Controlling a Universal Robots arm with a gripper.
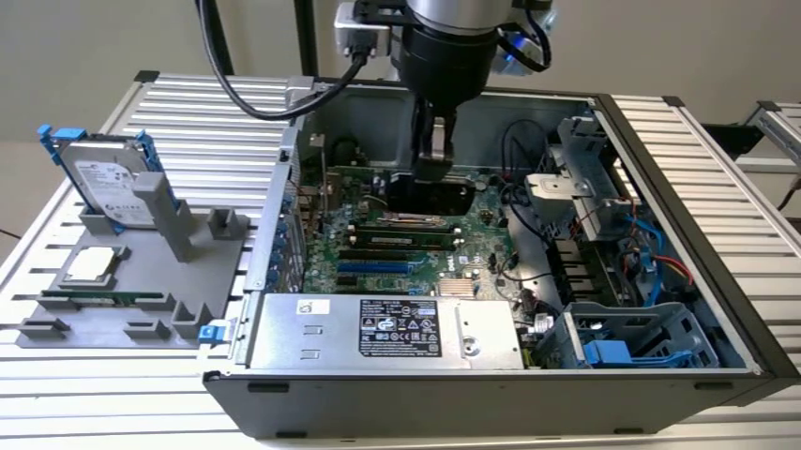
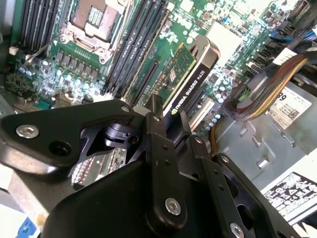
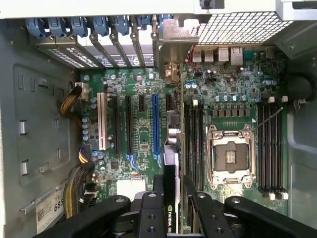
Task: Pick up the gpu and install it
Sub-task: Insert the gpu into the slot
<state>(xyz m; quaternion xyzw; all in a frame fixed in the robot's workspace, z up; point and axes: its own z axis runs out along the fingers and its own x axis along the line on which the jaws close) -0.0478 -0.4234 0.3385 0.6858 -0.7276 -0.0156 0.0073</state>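
counter [image 1: 126, 412]: ribbed silver metal slats, carrying the open computer case [image 1: 501, 408].
power supply [image 1: 382, 328]: flat grey metal box with a white label, at the case's near edge in the exterior view.
tray [image 1: 201, 272]: matte grey plastic with upright posts, on the exterior view's left of the case; a silver hard drive [image 1: 111, 183] in blue rails stands on edge in it.
motherboard [image 3: 143, 144]: green board with long parallel slots and a square metal CPU socket [image 3: 230, 156].
gpu [image 2: 190, 74]: slim card, green board on one face and black shroud on the other, upright on its long edge over the motherboard, just beside the blue slot [image 3: 155, 126]; whether it is seated cannot be told.
fingers [image 2: 158, 144]: flat black bolted bars of the gripper [image 2: 170, 113], clamped on the gpu's upper edge.
arm [image 1: 451, 47]: dark cylinder reaching down into the case.
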